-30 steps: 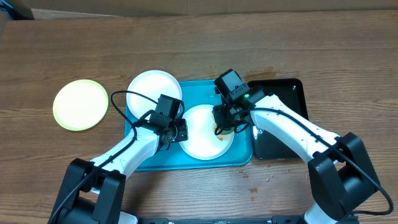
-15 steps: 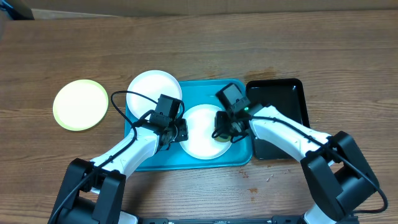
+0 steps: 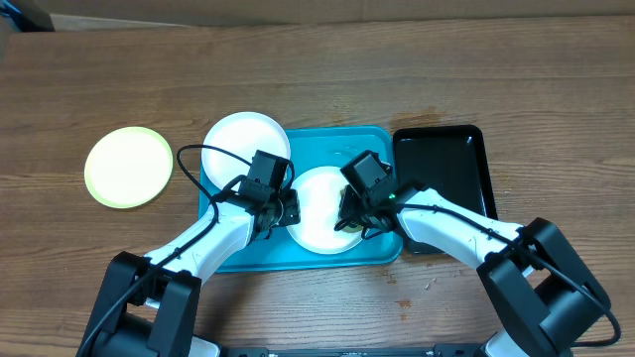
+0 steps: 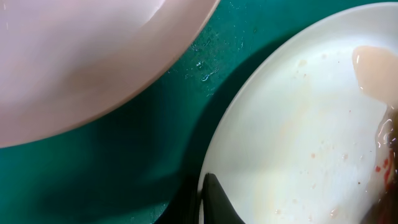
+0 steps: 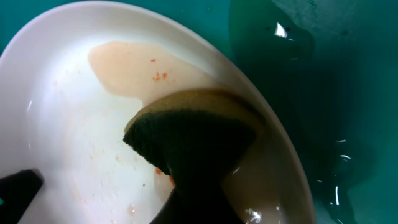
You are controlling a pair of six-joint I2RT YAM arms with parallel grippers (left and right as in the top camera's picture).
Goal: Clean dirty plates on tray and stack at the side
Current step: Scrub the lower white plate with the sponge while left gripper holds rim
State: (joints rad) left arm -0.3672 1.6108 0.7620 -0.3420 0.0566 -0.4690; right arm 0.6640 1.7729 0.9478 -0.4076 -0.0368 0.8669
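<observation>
Right wrist view: right pincer (image 3: 350, 215), clamped on sponge (image 5: 199, 140), presses the plate (image 5: 59, 124) near its rim, smear (image 5: 134, 68) just ahead; left pincer (image 3: 281, 210), closed, pins the opposite rim.

A brown wooden table (image 3: 446, 69) is filling nearly the whole view, its grain running left to right under even light. Beyond its far edge a tan strip (image 3: 347, 8) is showing, and a dark object (image 3: 25, 15) is sitting at the far left corner.
</observation>
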